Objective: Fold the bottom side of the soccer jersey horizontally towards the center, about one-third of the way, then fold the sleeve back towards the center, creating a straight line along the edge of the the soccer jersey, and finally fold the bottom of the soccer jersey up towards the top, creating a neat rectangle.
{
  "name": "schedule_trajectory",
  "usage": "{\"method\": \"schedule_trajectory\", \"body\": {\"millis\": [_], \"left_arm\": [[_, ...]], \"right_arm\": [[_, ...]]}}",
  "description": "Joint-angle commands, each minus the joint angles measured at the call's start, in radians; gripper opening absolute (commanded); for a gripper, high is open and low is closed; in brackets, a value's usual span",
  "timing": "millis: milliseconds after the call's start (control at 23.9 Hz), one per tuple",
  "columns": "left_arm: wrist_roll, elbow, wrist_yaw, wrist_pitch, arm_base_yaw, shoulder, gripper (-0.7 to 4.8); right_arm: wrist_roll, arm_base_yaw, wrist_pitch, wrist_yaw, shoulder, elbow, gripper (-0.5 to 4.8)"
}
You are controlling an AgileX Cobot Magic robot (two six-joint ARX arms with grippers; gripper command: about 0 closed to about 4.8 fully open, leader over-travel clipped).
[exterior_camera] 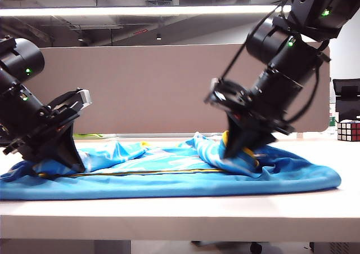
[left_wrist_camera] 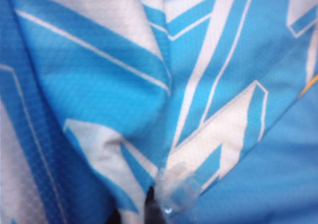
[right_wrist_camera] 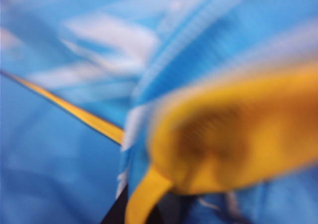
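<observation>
The soccer jersey (exterior_camera: 169, 178), sky-blue with white streaks and a yellow line, lies spread along the white table (exterior_camera: 180, 214). My left gripper (exterior_camera: 76, 163) presses down at its left end, shut on a pinch of the fabric. In the left wrist view the blue-and-white cloth (left_wrist_camera: 149, 85) bunches into the jaws of the left gripper (left_wrist_camera: 159, 206). My right gripper (exterior_camera: 233, 152) is shut on the jersey near its right middle, with a fold raised round it. In the right wrist view a blurred yellow trim (right_wrist_camera: 233, 134) fills the frame just above the right gripper (right_wrist_camera: 144, 209).
A Rubik's cube (exterior_camera: 349, 130) stands at the back right of the table. A beige partition (exterior_camera: 152, 85) runs behind the table. A black chair (exterior_camera: 346, 90) shows past the partition's right end.
</observation>
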Motion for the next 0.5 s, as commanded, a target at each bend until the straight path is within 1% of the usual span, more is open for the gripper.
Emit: {"method": "schedule_trajectory", "body": {"millis": [42, 209, 334, 460, 502], "left_arm": [[0.016, -0.001, -0.027, -0.107, -0.001, 0.001, -0.06], [0.035, -0.001, -0.054, -0.182, -0.001, 0.0, -0.06], [0.047, -0.001, -0.055, -0.175, -0.001, -0.009, -0.06], [0.055, 0.0, -0.054, -0.145, -0.001, -0.04, -0.06], [0.055, 0.0, -0.038, -0.128, -0.001, -0.069, -0.06]], "right_arm": [[-0.043, 0.018, -0.088, 0.061, -0.003, -0.005, -0.06], [-0.05, 0.018, -0.138, 0.057, -0.004, -0.005, -0.06], [-0.087, 0.023, -0.166, 0.051, -0.008, -0.005, -0.06], [-0.109, 0.023, -0.15, 0.035, -0.035, -0.003, -0.06], [-0.111, 0.023, -0.125, 0.001, -0.06, -0.003, -0.06]]}}
